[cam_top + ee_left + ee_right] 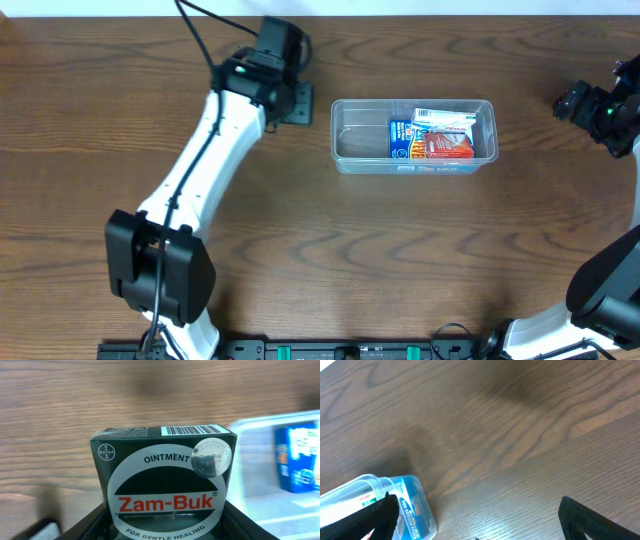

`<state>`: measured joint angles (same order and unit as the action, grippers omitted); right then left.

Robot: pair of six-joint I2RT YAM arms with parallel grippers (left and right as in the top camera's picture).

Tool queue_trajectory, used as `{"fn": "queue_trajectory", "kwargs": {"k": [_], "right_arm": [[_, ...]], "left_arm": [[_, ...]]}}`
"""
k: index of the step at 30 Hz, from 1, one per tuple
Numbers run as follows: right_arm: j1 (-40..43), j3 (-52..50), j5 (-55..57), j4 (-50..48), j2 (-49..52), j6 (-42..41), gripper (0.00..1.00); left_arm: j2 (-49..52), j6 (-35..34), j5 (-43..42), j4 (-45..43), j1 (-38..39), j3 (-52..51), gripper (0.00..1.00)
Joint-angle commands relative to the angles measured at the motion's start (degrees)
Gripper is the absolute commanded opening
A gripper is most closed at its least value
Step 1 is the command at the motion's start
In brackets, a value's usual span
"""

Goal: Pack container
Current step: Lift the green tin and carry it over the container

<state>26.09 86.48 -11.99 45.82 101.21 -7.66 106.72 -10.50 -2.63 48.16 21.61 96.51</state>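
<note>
Over the wooden table (400, 260), just left of the clear container (358, 140), the left gripper (290, 100) clenched a dark green Zam-Buk ointment box (162, 480). It held the box upright, probably to carry it into the bin's bare left half. A blue packet (402, 138) and a red-and-white packet (448, 142) filled the right half. Well off to the right, the right gripper (588, 105) hung spread and empty, apparently keeping clear.

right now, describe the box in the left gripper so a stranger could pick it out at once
On the wooden table, look left of the clear container, where the left gripper sits. It grips the Zam-Buk box. Unlike the blue and red packets in the container, it is dark with a white ring, red lettering and a silver sticker.
</note>
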Motion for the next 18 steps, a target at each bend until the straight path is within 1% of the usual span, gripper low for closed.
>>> {"fn": "queue_trajectory", "kwargs": {"k": [1,8,11,15,18], "right_arm": [[0.15,0.44,-0.22,0.07,-0.48,-0.61,0.99],[0.15,0.44,-0.22,0.09,-0.48,-0.61,0.99],[0.15,0.44,-0.24,0.07,-0.48,-0.61,0.99],[0.15,0.44,-0.22,0.09,-0.48,-0.61,0.99],[0.15,0.44,-0.22,0.09,-0.48,-0.61,0.99]], "left_arm": [[-0.28,-6.62,0.07,-0.59,3.82,1.18,0.58],[0.02,-11.5,0.09,-7.58,12.13,1.18,0.58],[0.24,-12.44,0.83,-10.38,15.19,1.18,0.58],[1.31,-15.5,3.19,-12.35,18.14,1.18,0.57],[2.93,-16.02,3.28,-14.27,19.76,1.18,0.57]]}}
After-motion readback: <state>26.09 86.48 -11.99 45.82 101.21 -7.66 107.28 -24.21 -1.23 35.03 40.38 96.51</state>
